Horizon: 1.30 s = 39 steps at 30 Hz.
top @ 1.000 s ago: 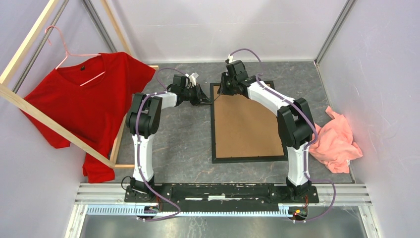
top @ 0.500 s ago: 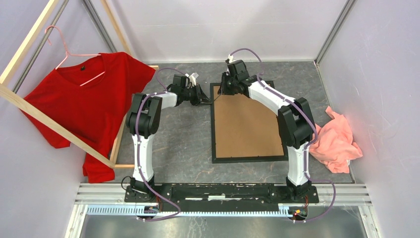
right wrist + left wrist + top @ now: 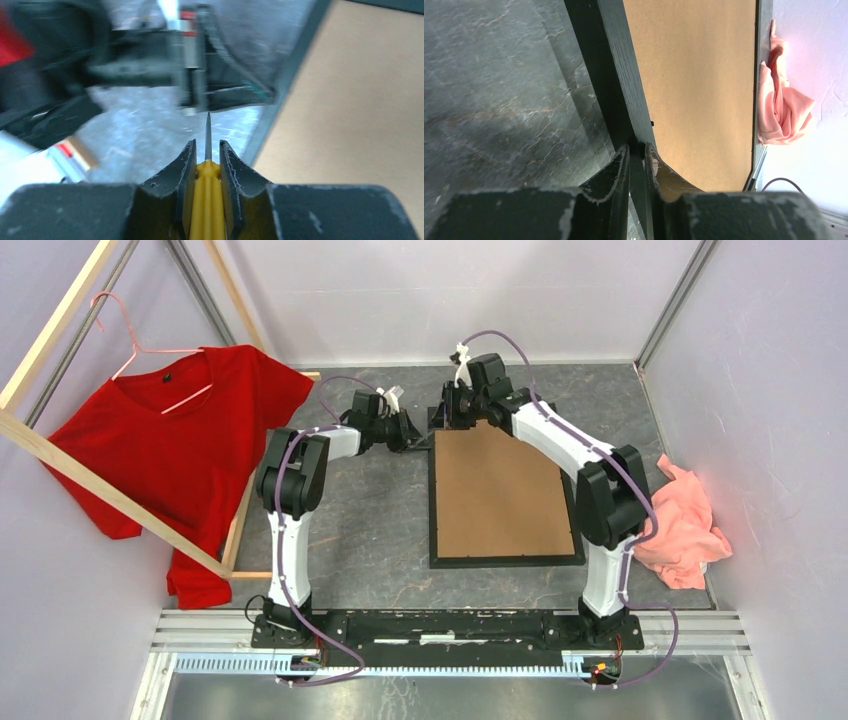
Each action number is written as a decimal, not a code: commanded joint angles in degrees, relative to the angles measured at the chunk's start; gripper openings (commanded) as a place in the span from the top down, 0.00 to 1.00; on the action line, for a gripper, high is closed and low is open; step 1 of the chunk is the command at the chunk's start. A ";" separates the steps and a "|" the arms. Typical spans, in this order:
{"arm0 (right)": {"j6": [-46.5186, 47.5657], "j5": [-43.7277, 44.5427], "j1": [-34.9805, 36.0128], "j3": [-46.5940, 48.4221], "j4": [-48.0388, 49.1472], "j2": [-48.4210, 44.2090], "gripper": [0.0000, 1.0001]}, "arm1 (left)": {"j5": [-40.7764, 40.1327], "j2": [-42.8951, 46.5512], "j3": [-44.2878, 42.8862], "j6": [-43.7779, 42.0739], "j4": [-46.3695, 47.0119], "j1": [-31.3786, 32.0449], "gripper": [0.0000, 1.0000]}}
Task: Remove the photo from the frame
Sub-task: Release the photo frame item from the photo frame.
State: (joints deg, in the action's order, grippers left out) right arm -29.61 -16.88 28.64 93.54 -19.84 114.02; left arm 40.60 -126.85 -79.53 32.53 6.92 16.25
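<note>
Grey stone-look table (image 3: 380, 530): black frame (image 3: 505, 562) face-down (brown backing (image 3: 500, 495) up), pink cloth (image 3: 685, 525) at right.

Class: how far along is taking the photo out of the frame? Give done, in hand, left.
Done: the frame lies face down, brown backing board up. In hand: the left gripper clamps the frame's left rail; the right gripper holds a yellow-handled screwdriver aimed near the frame's edge. Left: backing board not yet lifted, photo out of sight.
</note>
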 commanded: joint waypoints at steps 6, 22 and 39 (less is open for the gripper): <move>2.50 -16.92 -8.08 -4.33 4.36 -14.60 1.00 | -3.22 -0.42 1.59 -0.08 -1.73 2.79 0.80; 7.75 -31.17 -31.64 -31.86 11.05 -31.96 1.00 | -8.51 8.92 -5.91 -13.20 -10.41 0.18 0.41; 6.85 -33.48 -46.98 -37.52 15.68 -41.01 1.00 | -9.04 -9.55 -48.81 -47.90 -34.73 2.57 0.01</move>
State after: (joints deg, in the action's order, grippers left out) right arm -22.79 -48.69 -15.86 57.52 -7.75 74.76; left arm 31.99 -130.78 -123.66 -2.20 -21.12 17.08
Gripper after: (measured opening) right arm 0.247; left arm 0.972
